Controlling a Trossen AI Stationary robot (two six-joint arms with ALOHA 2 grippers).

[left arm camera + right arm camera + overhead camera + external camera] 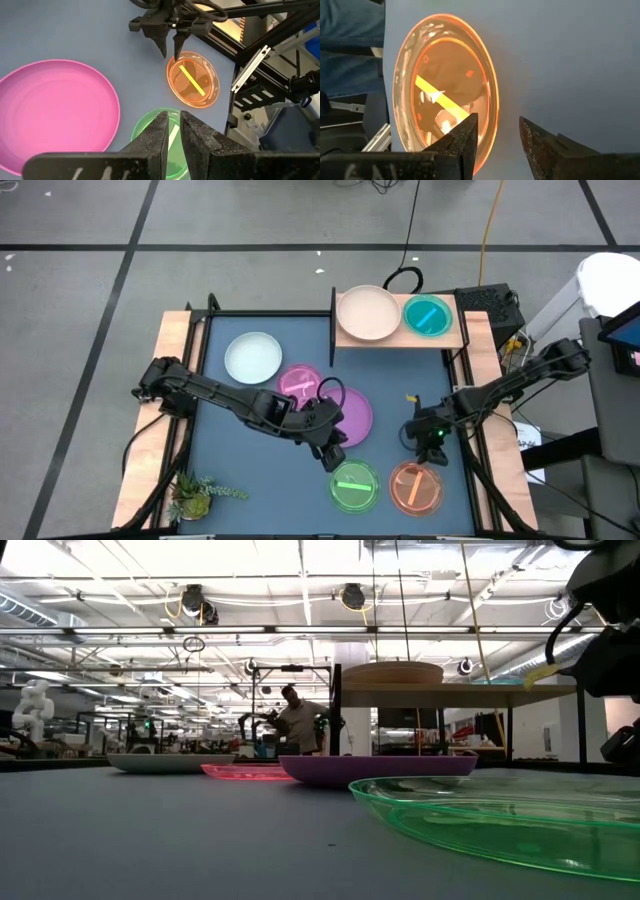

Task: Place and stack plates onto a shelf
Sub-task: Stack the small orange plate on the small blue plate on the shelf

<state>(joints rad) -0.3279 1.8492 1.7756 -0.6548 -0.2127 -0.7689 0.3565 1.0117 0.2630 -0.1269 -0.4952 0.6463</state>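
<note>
Table: a dark blue table seen from above, with two dark arms reaching in from either side.
Shelf: a light-wood shelf at the far edge, carrying a cream plate and a teal plate side by side.
White-blue plate: the white-blue plate lies on the table, far left.
Pink and purple plates: a small pink plate rests just beside the larger purple plate, near the table's middle.
Green plate: the green plate sits at the near edge, just beside the orange plate.
Left claw: the left claw hangs over the green plate's rim, its fingers narrowed to a thin gap, holding nothing.
Right claw: the right claw hovers at the orange plate's edge, fingers a little apart, with the rim lying near the gap.
Room: a person stands far behind the table.
</note>
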